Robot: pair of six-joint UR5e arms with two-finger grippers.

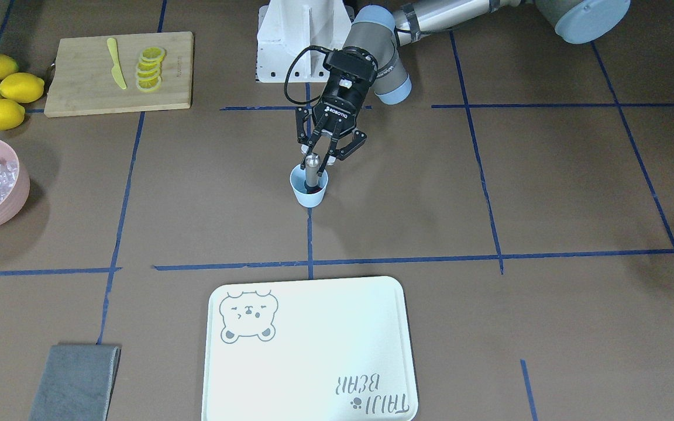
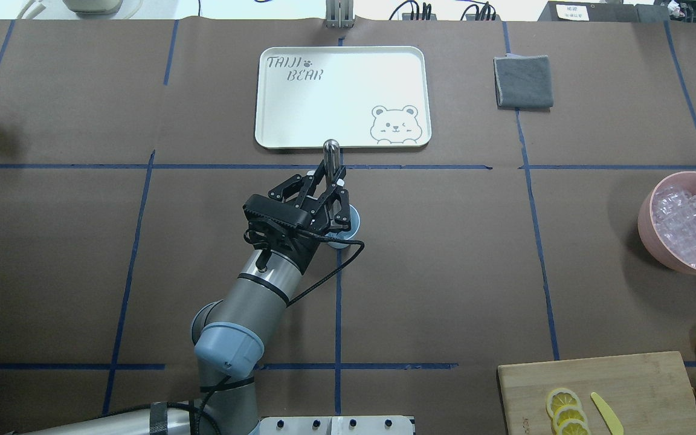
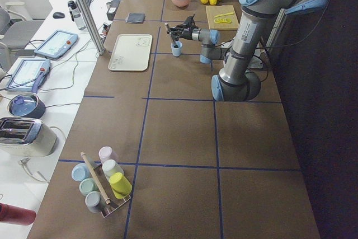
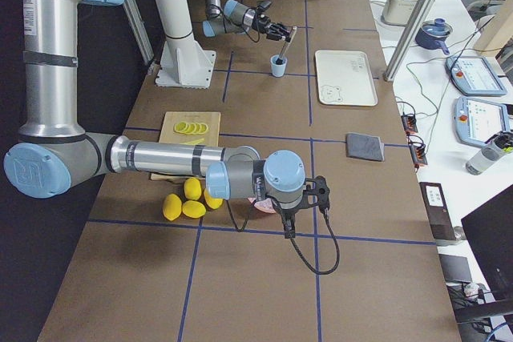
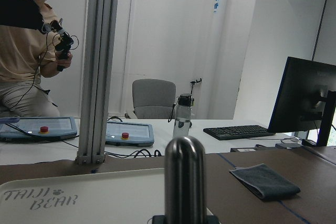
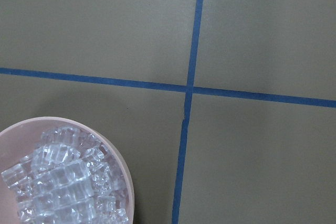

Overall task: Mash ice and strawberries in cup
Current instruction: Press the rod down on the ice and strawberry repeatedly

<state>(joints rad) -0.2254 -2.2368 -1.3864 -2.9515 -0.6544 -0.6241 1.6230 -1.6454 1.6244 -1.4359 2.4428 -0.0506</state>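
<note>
Cup [image 1: 309, 199] mid-table, left claw [image 1: 315, 153] clamped on metal masher [image 1: 312, 166] standing inside it, right claw [image 4: 314, 196], spread wide

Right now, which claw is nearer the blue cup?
Left. The left claw is just above the cup, gripping the metal masher standing in it; the right claw hangs far off, beside the pink bowl.
</note>
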